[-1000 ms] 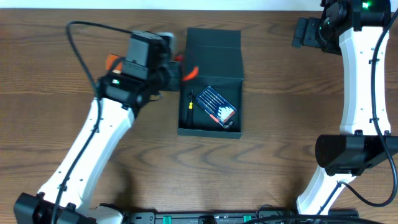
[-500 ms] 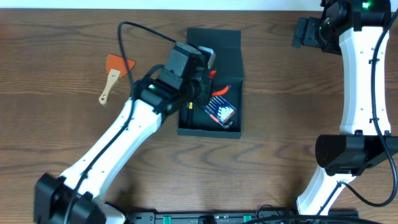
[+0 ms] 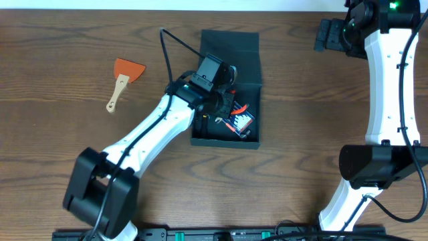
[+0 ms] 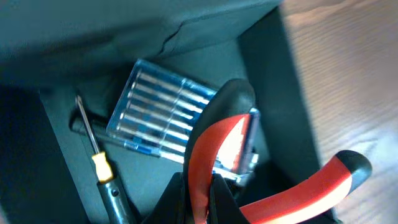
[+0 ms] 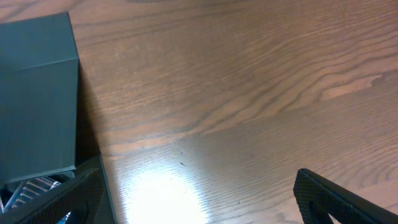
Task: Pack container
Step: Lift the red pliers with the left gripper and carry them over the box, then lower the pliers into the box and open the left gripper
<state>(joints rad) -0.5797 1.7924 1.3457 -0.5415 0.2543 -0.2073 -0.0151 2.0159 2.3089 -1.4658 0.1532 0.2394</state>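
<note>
The container (image 3: pixel 224 142) sits open on the desk (image 3: pixel 301 134), towards the far edge and about midway across. Its flap lid (image 3: pixel 229 45) is folded back on the far side. A clear blue drill-bit case (image 4: pixel 158 118) lies at an angle on the floor of the box. A slim screwdriver (image 4: pixel 99 168) with a black handle and a yellow band lies just beside the case along the left wall.

The left tool (image 3: pixel 221 100) reaches into the box from the left and is clamped on the red-handled pliers (image 4: pixel 214 155). One red handle is pinched between its fingers and the other sticks out to the side. The pliers hang over the drill-bit case, and I cannot tell whether they touch it.

An orange-bladed scraper (image 3: pixel 122 79) with a pale wooden handle lies on the desk, well to the left of the box. The right tool (image 3: pixel 326 35) hangs near the far right corner, well apart from the box, with its fingers spread wide and nothing between them.
</note>
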